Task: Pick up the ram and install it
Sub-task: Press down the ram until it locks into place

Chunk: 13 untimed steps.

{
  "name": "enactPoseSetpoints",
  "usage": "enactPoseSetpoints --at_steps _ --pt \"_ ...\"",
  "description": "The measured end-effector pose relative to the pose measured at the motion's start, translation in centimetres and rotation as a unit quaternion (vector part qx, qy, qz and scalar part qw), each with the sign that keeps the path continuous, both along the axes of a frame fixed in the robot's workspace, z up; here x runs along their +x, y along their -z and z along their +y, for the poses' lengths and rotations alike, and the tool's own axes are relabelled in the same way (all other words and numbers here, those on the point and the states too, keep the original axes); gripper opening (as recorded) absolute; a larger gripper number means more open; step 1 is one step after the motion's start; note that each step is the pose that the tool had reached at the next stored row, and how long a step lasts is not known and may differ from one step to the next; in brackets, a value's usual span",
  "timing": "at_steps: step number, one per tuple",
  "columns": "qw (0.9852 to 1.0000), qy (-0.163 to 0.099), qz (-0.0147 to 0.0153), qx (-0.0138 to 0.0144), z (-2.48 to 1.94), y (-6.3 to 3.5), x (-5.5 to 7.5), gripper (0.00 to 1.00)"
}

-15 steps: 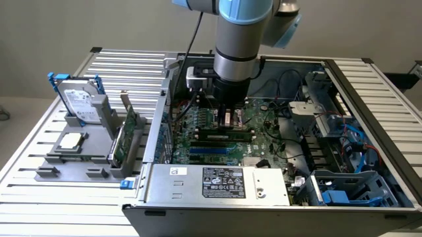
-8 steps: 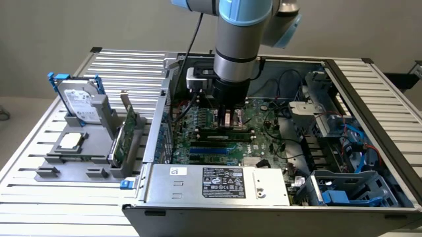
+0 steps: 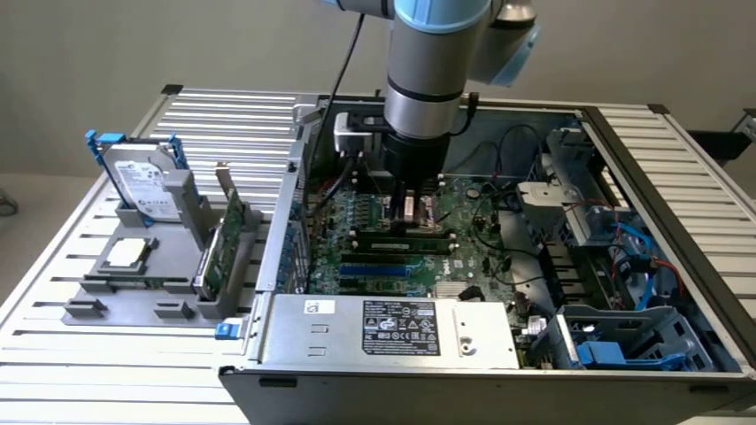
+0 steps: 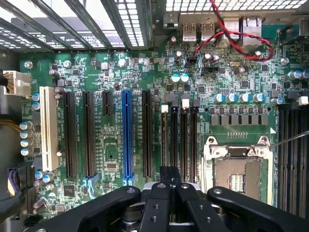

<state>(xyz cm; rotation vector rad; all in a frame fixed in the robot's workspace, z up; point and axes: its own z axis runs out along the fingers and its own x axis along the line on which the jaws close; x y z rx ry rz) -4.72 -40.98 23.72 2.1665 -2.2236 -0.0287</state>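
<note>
The grey-and-blue robot arm reaches straight down into the open black metal computer case [image 3: 661, 372], and its black two-finger gripper [image 3: 413, 217] hangs over the green motherboard [image 3: 473, 257]. The fingers are brought together with no gap between them. In the wrist view the gripper [image 4: 169, 175] sits over the group of narrow black memory slots [image 4: 183, 137] between the long blue plastic expansion slot [image 4: 127, 133] and the square metal processor socket [image 4: 239, 169].

The ram [image 3: 405, 235], a long thin green stick with dark chips, stands on edge across the board directly below the fingertips, in line with the memory slots. Whether the fingertips touch it cannot be told, but they do not clamp its upper edge.

A silver power supply box [image 3: 390, 328] lies in the case near the camera. On the slatted table, at the exterior view's left, a grey holder [image 3: 177, 305] carries a silver hard drive in a blue frame [image 3: 142, 181], a square silver processor [image 3: 127, 255] and a wider green expansion card [image 3: 219, 252] standing upright
</note>
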Motion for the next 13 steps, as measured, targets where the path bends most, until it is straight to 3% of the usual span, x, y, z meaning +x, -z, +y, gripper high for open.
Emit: enactPoseSetpoints --at_steps 7,13 --pt "1.0000 0.000 0.0001 -0.0002 -0.01 -0.30 1.6 0.11" --pt "1.0000 0.000 0.0001 0.0001 0.00 -0.59 1.8 0.11"
